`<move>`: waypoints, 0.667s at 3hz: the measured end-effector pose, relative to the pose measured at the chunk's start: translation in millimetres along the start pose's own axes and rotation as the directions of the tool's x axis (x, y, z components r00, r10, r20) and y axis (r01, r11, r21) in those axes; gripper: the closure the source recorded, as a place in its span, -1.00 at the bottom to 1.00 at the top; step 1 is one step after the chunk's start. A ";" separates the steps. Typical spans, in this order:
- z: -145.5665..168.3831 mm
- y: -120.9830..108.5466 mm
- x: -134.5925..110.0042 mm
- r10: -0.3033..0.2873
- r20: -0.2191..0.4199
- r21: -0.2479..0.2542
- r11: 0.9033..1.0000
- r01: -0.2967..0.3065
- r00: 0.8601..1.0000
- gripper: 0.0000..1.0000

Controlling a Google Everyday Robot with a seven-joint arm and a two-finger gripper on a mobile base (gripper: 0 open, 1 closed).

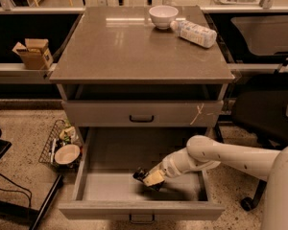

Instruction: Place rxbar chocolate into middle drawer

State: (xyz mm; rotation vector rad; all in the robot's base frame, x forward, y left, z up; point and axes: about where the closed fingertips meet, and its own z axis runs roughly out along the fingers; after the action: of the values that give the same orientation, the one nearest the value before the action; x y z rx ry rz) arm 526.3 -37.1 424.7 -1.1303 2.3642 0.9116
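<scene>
The middle drawer [139, 209] is pulled wide open at the bottom of the grey cabinet and shows its pale grey floor. My gripper [148, 177] reaches into it from the right, low over the floor near the drawer's middle. It is opening around the rxbar chocolate [139, 174], a small dark bar that sticks out to the left of the gripper's tip, just above the drawer floor. My white arm [221, 157] crosses the drawer's right wall.
Above the open drawer is a closed drawer front [141, 113] with a pale scratch mark. A white bowl [163, 16] and a white bottle [196, 32] are on the cabinet top. A wire basket [62, 150] stands on the floor at left and a dark chair [266, 114] at right.
</scene>
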 end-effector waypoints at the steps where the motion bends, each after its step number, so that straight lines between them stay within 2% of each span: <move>1: 0.0 0.0 0.0 0.000 0.000 0.000 1.000 0.000 1.000 -0.23; 2: 0.1 0.0 0.0 0.000 0.000 0.000 1.000 0.000 1.000 -0.70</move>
State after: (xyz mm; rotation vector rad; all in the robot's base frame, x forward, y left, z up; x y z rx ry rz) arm 526.3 -37.0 424.7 -1.1304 2.3642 0.9117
